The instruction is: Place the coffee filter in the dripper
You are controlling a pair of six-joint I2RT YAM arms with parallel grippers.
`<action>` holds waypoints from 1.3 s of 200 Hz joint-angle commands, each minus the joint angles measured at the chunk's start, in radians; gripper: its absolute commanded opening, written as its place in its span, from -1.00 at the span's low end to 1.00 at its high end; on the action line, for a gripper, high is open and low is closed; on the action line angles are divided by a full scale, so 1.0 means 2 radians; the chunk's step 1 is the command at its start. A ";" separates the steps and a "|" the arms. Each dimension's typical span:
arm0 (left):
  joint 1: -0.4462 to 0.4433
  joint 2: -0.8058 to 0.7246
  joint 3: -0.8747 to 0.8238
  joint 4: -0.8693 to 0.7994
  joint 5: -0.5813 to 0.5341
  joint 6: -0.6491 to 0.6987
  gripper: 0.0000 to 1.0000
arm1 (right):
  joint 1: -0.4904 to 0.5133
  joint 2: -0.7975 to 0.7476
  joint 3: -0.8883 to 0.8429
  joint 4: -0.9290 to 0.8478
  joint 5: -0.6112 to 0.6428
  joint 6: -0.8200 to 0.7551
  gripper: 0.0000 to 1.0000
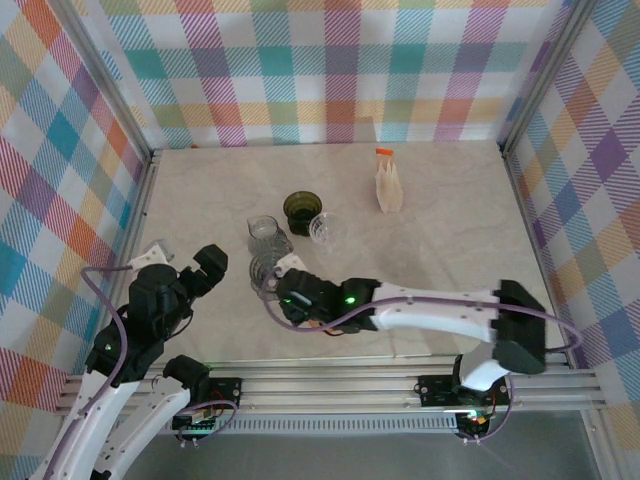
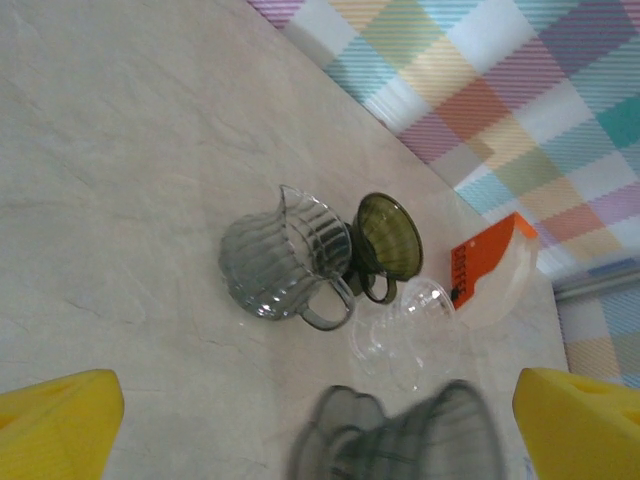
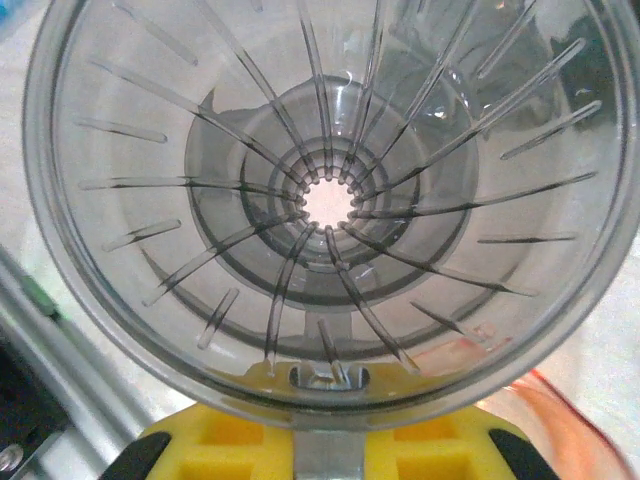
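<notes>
Right wrist view puts us looking straight down into the smoky dripper (image 3: 200, 200), whose ribbed wall hides most of what lies beneath it. At the near edge of that picture the right gripper (image 3: 322, 425) has its yellow fingers drawn close together on the dripper's handle, so we read it as pinching the handle. The fingertips themselves are partly seen through the rim. From the top camera that same gripper is hard to make out under its dark wrist, and it partly covers the dripper. In the left wrist view the smoky dripper is blurred and cut off at the near edge. The left gripper (image 2: 320, 420) has its two yellow tips spread wide at the bottom corners of that picture, with nothing between them. We count three drippers: the smoky one held in the air, and a dark green dripper (image 1: 300, 209) and a clear dripper (image 1: 327, 228) on the table. The green and clear ones stand just beside each other in the middle. One glass jug (image 1: 266, 234) stands to their left, just beyond the smoky dripper. The coffee filters (image 1: 388, 186) stand as one pack with an orange label at the far right, well apart from every dripper. How many filters the pack holds we cannot tell.
</notes>
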 commanded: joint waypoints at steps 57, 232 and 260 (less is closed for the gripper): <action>-0.014 0.121 -0.079 0.168 0.152 -0.032 1.00 | -0.028 -0.131 -0.040 -0.173 -0.018 0.000 -0.76; -0.019 0.111 -0.094 0.143 0.126 -0.023 1.00 | -0.041 -0.112 -0.088 -0.150 -0.047 0.024 -0.74; -0.019 0.111 -0.093 0.142 0.125 -0.021 1.00 | -0.040 -0.113 -0.091 -0.146 -0.050 0.026 -0.69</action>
